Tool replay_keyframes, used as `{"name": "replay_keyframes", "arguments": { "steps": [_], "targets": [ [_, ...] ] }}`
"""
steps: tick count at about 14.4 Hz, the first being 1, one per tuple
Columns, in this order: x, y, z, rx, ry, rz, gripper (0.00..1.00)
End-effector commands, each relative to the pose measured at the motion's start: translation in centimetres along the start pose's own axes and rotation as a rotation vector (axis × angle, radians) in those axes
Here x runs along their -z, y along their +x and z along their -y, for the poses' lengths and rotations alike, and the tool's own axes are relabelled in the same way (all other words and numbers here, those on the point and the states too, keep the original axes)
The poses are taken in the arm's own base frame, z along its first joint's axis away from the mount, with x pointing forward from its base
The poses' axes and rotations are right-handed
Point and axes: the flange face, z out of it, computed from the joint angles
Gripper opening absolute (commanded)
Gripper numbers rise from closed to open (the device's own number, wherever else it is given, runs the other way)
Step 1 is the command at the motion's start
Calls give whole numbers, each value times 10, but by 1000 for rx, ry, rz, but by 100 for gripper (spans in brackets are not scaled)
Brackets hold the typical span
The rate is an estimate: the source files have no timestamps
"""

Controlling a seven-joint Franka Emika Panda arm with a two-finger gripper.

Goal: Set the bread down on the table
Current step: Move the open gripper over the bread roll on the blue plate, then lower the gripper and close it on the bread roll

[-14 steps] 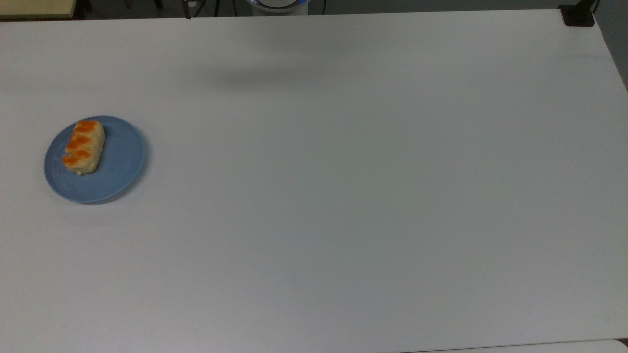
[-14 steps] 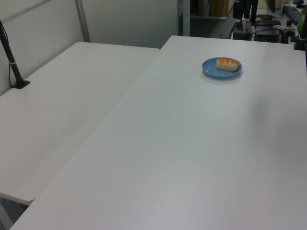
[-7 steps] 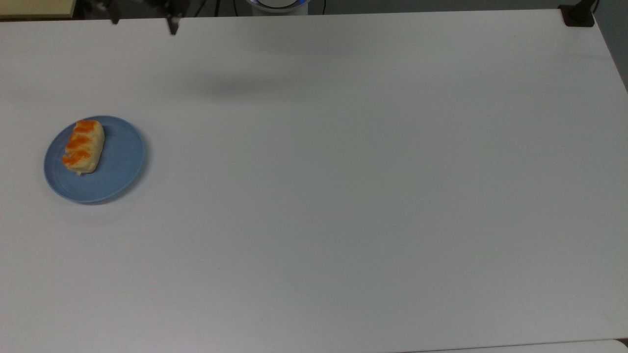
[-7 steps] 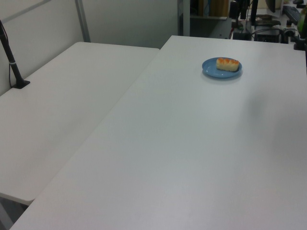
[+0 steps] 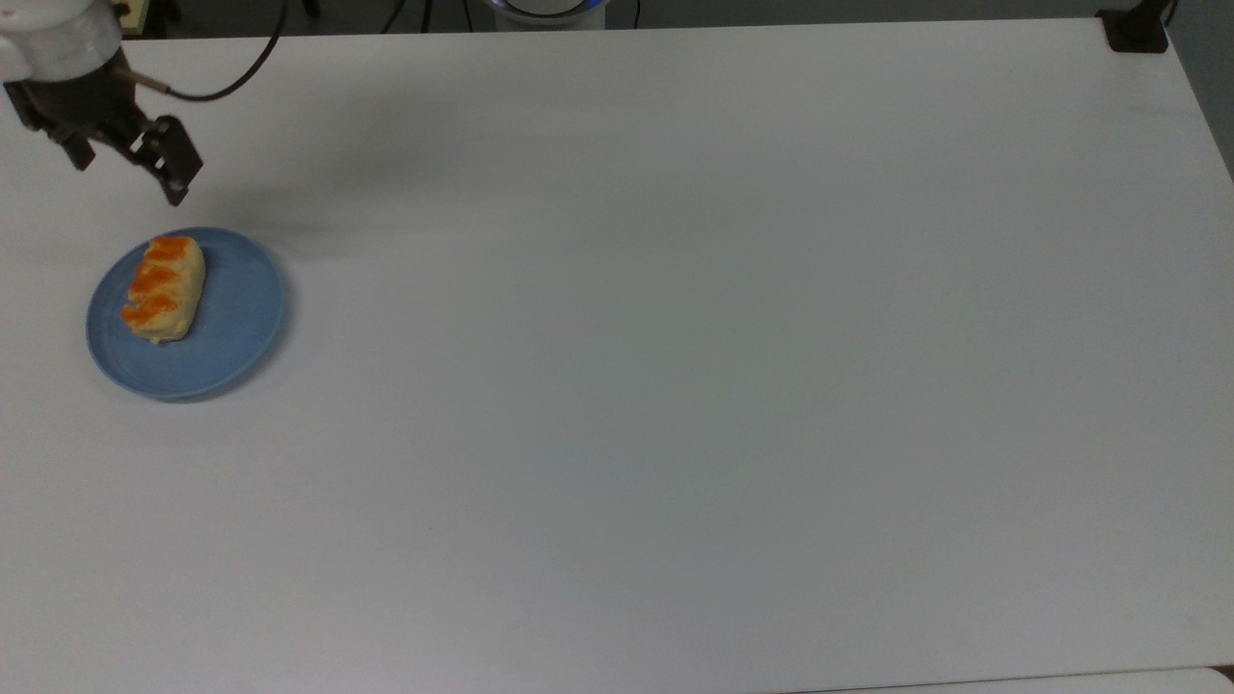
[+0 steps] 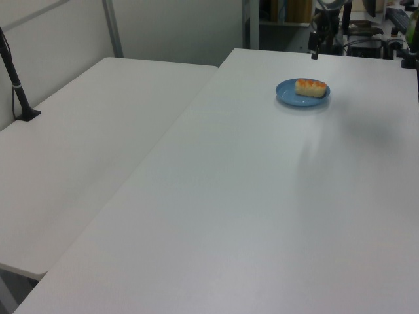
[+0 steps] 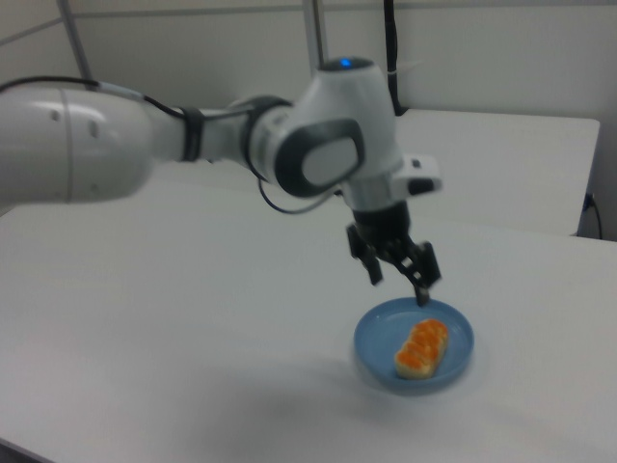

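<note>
One bread roll (image 5: pixel 163 288) lies on the blue plate (image 5: pixel 236 323) near the table's (image 5: pixel 675 386) left edge in the top view, untouched, so the task's real work has not begun. Half a second ago the claw (image 5: pixel 127 166) barely showed at the table's far edge; it has now swung in to hang just beyond the plate's far rim, its fingers spread wide and empty. That arrival suggests the reach is nearly over, with lowering over the roll and closing on it next.

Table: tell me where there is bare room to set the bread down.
The table is bare from the blue plate across to the top view's right edge and down to its bottom edge. The one busy spot is the top view's upper left: the bread on the plate, the open claw above.
</note>
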Motion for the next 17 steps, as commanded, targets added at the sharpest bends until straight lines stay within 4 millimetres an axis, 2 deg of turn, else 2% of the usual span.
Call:
{"name": "replay_keyframes", "arguments": {
  "steps": [1,3,5,10,11,13,14,15,16,17],
  "targets": [
    [-43,11,-13,17,-17,-11,100],
    [-71,16,-10,46,-35,-6,100],
    [-91,20,-7,55,-48,-13,100],
    [-135,26,22,86,-55,1,100],
    [-142,27,28,93,-58,0,93],
    [-144,27,31,107,-56,2,67],
    [-138,28,30,108,-55,-5,49],
    [-132,29,29,106,-52,-10,37],
    [-117,29,29,96,-43,-29,29],
    [-101,30,30,84,-23,-51,28]
  ]
}}
